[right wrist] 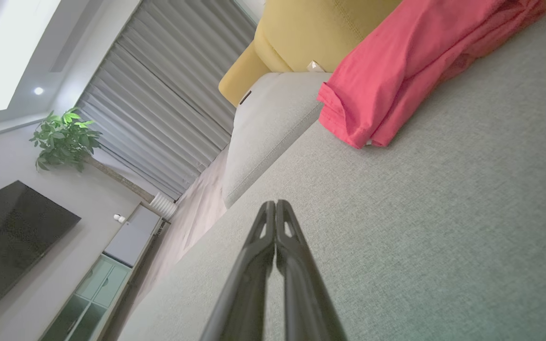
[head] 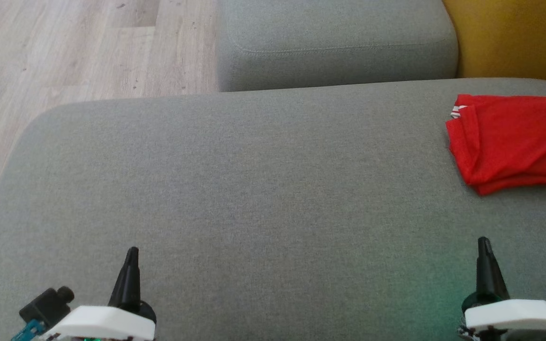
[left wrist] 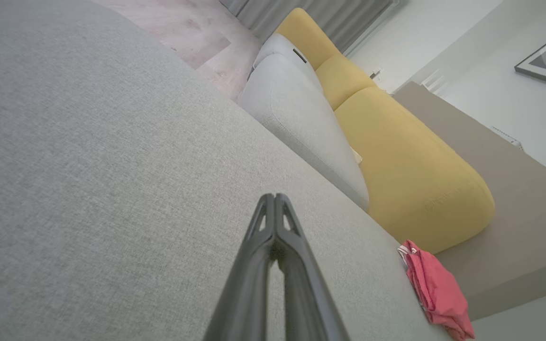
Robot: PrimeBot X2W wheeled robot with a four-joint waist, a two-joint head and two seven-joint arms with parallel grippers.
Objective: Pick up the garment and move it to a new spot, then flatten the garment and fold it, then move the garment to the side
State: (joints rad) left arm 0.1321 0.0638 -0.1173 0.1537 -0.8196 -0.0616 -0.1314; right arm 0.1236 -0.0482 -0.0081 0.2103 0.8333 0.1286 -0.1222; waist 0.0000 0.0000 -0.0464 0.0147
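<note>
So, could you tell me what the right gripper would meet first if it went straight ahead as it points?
The right gripper has only grey seat cushion ahead at first; it may then clip the near corner of the folded red garment, though the wrist view suggests passing beside it.

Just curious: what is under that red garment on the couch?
The red garment lies folded on the grey cushion, with a yellow cushion behind it. Whether anything sits between cloth and cushion is hidden.
</note>
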